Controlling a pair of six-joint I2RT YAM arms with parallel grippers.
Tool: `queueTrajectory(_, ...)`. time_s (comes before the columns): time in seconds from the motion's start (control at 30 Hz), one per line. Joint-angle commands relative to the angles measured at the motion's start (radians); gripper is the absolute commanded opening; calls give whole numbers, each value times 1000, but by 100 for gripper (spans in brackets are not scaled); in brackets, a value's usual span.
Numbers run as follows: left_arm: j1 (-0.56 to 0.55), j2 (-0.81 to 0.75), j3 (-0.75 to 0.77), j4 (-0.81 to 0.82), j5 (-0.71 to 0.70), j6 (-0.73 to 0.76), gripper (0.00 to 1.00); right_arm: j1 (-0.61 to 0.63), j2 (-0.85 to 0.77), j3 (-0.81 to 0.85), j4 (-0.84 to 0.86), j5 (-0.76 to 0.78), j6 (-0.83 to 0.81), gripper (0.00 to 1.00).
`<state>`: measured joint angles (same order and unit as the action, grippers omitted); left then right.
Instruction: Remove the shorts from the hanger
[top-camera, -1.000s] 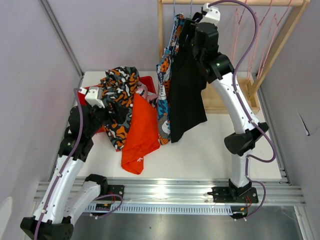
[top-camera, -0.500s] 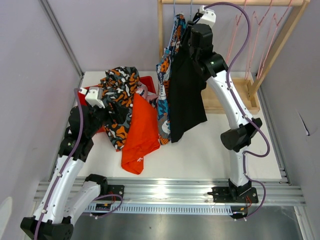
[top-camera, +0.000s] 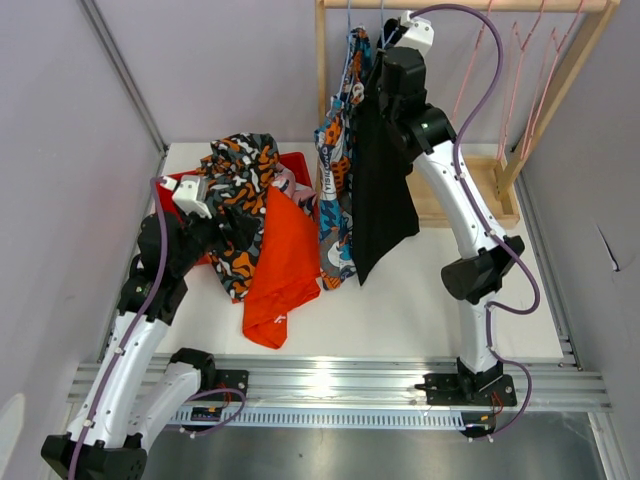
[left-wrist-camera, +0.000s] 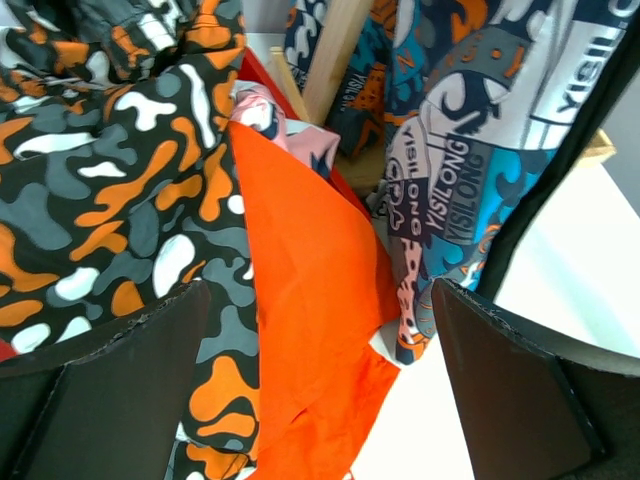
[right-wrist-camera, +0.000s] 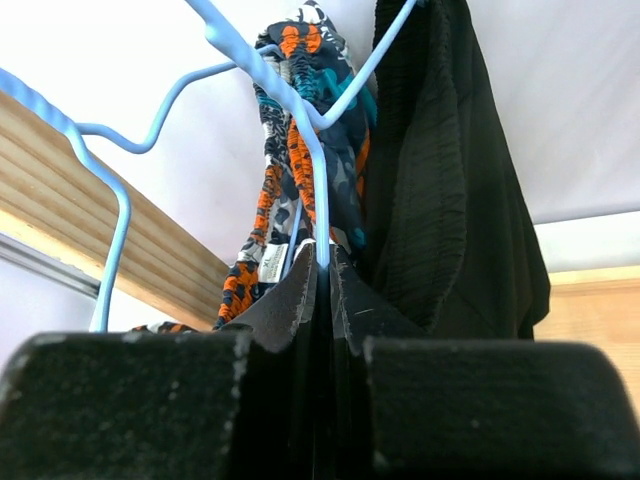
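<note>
Black shorts (top-camera: 385, 190) and blue printed shorts (top-camera: 335, 200) hang on light blue wire hangers from the wooden rack (top-camera: 325, 70). My right gripper (top-camera: 385, 48) is up at the rack's rail. In the right wrist view it (right-wrist-camera: 322, 262) is shut on the blue hanger wire (right-wrist-camera: 300, 130), with the black shorts (right-wrist-camera: 450, 200) right beside it and the blue printed shorts (right-wrist-camera: 300, 60) behind. Plain orange shorts (top-camera: 275, 265) and blotched shorts (top-camera: 235, 185) drape over a red bin (top-camera: 298, 165). My left gripper (left-wrist-camera: 320, 330) is open, held well above that pile; a pink pair (left-wrist-camera: 262, 108) peeks out.
Empty pink wire hangers (top-camera: 520, 50) hang on the rack's right half. The rack's wooden base (top-camera: 450, 205) lies on the white table (top-camera: 420, 300) at the back right. Grey walls close in on both sides.
My right gripper's jaws have closed on the blue hanger wire. The black and blue printed shorts have swung a little to the right. The left arm has not moved.
</note>
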<state>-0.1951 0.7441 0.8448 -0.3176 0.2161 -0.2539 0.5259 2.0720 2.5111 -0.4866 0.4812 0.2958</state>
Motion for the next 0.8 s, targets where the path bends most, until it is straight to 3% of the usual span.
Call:
queueTrajectory(0.0, -13, -14, -3, 48, 80, 33, 99, 8, -88, 17, 60, 37, -40, 0)
queueTrajectory(0.47, -70, -28, 11, 111, 126, 74, 99, 23, -271, 3, 39, 52, -107, 0)
queueTrajectory(0.57, -182, 0, 78, 89, 96, 96, 99, 48, -338, -79, 43, 62, -90, 0)
queueTrajectory(0.77, -704, 90, 226, 95, -145, 120, 99, 167, -562, -392, 105, 151, -83, 0)
